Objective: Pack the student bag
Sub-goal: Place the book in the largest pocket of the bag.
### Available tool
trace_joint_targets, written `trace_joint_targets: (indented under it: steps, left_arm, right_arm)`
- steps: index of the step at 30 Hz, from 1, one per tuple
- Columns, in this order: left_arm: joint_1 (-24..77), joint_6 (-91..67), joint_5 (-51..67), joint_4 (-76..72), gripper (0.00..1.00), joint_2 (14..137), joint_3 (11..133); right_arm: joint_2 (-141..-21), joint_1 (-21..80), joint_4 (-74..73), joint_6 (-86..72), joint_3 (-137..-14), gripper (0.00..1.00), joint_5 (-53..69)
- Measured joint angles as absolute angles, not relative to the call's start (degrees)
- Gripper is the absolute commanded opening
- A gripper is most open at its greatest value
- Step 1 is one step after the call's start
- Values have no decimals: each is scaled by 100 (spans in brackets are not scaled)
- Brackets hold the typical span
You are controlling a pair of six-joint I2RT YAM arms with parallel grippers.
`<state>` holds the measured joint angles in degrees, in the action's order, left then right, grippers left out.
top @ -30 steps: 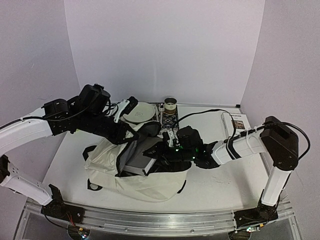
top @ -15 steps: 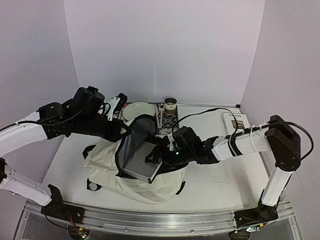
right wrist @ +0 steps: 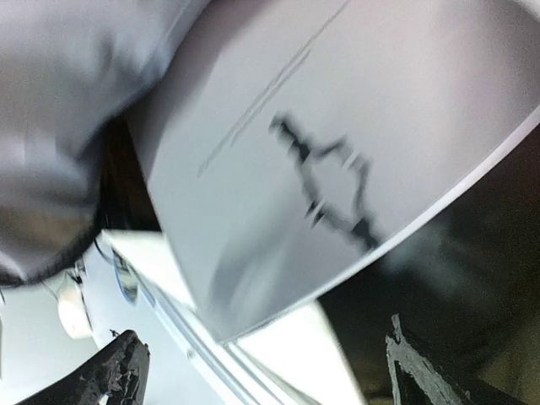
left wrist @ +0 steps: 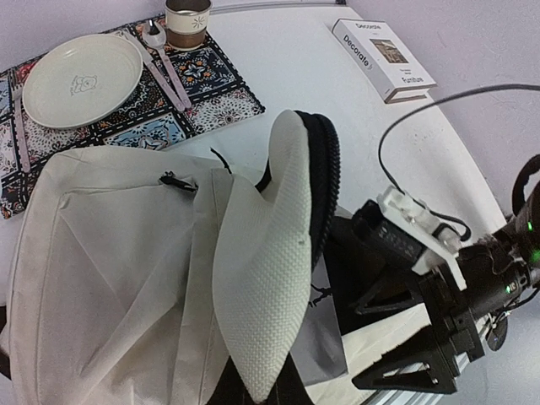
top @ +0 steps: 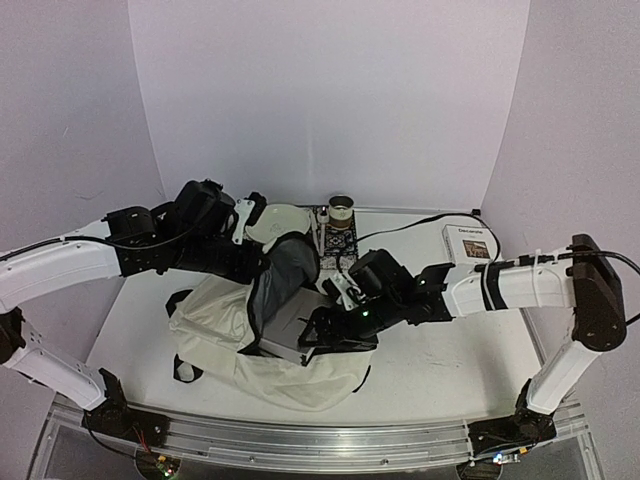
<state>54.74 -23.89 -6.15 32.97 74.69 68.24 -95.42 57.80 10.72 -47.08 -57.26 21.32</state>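
Top external: student bag (top: pixel 215 315) wider open

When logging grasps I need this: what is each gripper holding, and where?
Left gripper holds the bag by its raised flap, fingers unseen; right gripper is open, holding nothing.

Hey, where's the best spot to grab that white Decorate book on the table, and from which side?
Probably across its narrow width, at mid-length, coming from straight above: the book lies flat on the table, thick, with nothing against its long edges.
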Motion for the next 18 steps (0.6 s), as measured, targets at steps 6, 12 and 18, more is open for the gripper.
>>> trace_joint_targets:
  steps: [6, 12, 18]
  left_arm:
    - [5474, -2355, -748, 3291, 0, 7706, 6965]
    - [5468, -2276, -872, 3274, 0, 7997, 7092]
    - [5427, -2252, -1052, 3254, 0, 8253, 7096]
  right_arm:
    - [-9540, 5934, 354, -4058, -5802, 98, 2296]
    - [-9539, 6068, -275, -3371, -5988, 97, 2684]
    - [-9411, 6282, -677, -2684, -6104, 95, 3190]
